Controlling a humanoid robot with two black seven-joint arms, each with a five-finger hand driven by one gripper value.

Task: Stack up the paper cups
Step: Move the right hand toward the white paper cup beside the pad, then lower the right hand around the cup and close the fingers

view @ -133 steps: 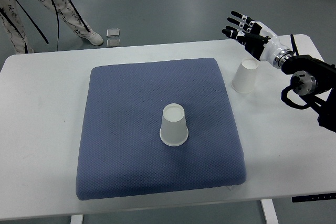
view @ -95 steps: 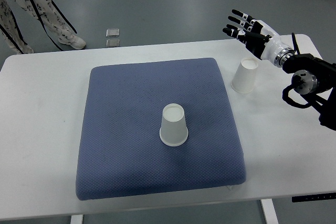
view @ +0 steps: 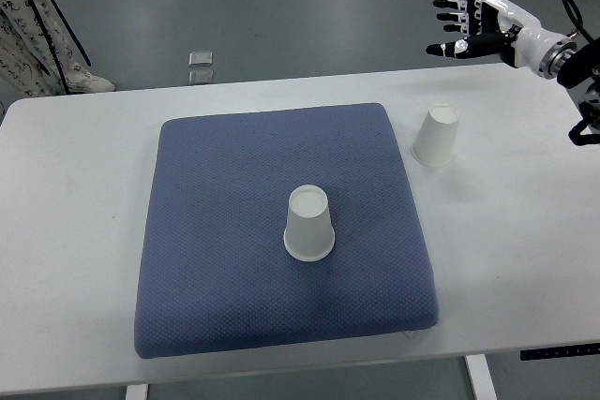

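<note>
Your right robot hand hangs beyond the far edge of the desk, fingers spread wide and holding nothing. You have 2 paper cups, both upside down. The near cup stands on the bare desk below and slightly left of the robot hand, well clear of its fingertips and just beside the right edge of the blue pad. The second cup sits around the middle of that pad, much farther from the robot hand, down and to its left. A person's legs show at the far left corner.
</note>
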